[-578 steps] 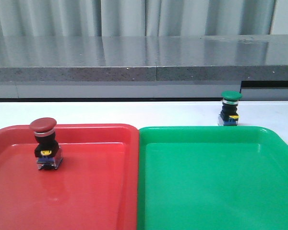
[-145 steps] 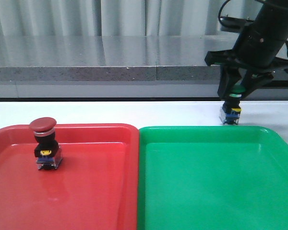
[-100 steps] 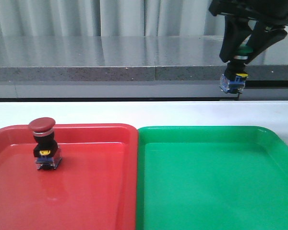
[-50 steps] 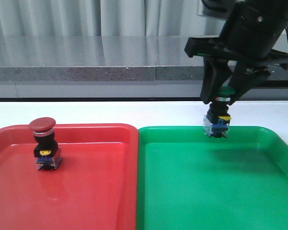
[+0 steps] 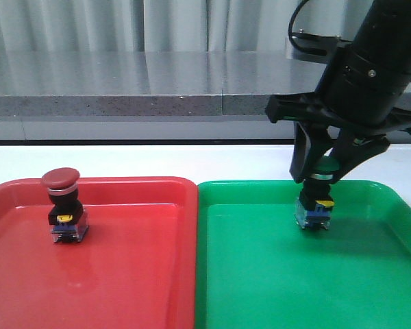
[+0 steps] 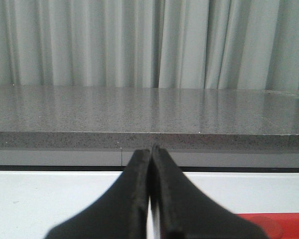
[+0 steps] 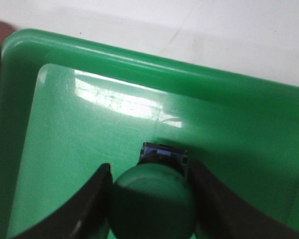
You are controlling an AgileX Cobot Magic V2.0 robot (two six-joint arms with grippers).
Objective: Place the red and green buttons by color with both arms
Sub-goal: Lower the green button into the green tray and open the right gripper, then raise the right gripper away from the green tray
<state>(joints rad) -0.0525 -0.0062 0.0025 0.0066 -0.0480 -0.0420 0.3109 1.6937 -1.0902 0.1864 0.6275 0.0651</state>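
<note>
The green button (image 5: 318, 199) is held upright at the back of the green tray (image 5: 260, 274), its clear-blue base at or just above the tray floor. My right gripper (image 5: 323, 168) is shut on it by its green cap (image 7: 152, 201), one finger (image 7: 84, 204) on each side. The red button (image 5: 64, 205) stands upright in the red tray (image 5: 123, 274), near its back left. My left gripper (image 6: 152, 149) is shut and empty, seen only in the left wrist view, above the white table (image 6: 40, 199).
The two trays lie side by side and touch in the middle. A grey stone ledge (image 5: 157, 103) and a curtain run behind the white table (image 5: 192, 161). A corner of the red tray (image 6: 279, 224) shows in the left wrist view.
My right gripper has carried the green button from the table behind the green tray up, forward and down into the back of the green tray. The red button has not moved.
</note>
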